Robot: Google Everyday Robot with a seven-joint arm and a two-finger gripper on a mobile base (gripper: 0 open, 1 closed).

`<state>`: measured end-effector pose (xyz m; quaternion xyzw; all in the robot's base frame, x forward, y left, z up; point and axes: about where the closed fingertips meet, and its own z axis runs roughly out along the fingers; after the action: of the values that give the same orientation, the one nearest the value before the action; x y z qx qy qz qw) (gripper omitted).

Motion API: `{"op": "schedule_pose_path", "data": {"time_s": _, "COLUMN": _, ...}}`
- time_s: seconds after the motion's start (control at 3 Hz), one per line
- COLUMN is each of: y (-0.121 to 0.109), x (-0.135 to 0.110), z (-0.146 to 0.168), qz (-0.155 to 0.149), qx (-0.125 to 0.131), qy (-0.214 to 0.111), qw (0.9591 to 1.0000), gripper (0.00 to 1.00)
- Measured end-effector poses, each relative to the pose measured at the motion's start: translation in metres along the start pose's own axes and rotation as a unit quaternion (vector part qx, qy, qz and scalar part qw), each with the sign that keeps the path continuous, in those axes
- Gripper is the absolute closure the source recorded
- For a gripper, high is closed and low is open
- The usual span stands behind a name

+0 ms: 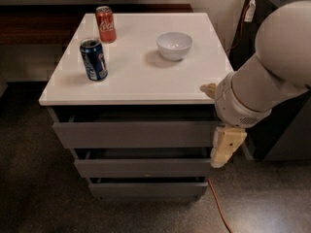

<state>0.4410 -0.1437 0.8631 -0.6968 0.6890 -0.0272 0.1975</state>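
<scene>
- We see the gripper [226, 148] hanging at the cabinet [146, 89] front right corner, just beside the top drawer [133, 134].
- It grips nothing; it is fully open.
- That drawer and the 2 below look partly open.
- Blue can [94, 59], red can [105, 24] and bowl [174, 45] stand on top, well apart from it.

The red can [105, 24] at the back left corner of the worktop [146, 81] bears white Coca-Cola script. The blue can [94, 59], near the left edge, carries a label with pale marks, but no word on it can be read. The gripper [224, 149] hangs just below the worktop's front right corner, before the right end of the top drawer [131, 134], with no legible lettering.
</scene>
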Motion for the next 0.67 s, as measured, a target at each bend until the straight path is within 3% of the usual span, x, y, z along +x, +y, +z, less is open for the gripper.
{"op": "schedule_pose_path", "data": {"time_s": 0.33, "y": 0.0043, "x": -0.0086, "z": 0.0266, "qz": -0.024, "qx": 0.001, "qy": 0.0, "qw": 0.9997, "gripper": 0.0}}
{"op": "schedule_pose_path", "data": {"time_s": 0.67, "y": 0.0039, "x": -0.0081, "z": 0.0276, "qz": -0.023, "qx": 0.001, "qy": -0.002, "qw": 0.9997, "gripper": 0.0}}
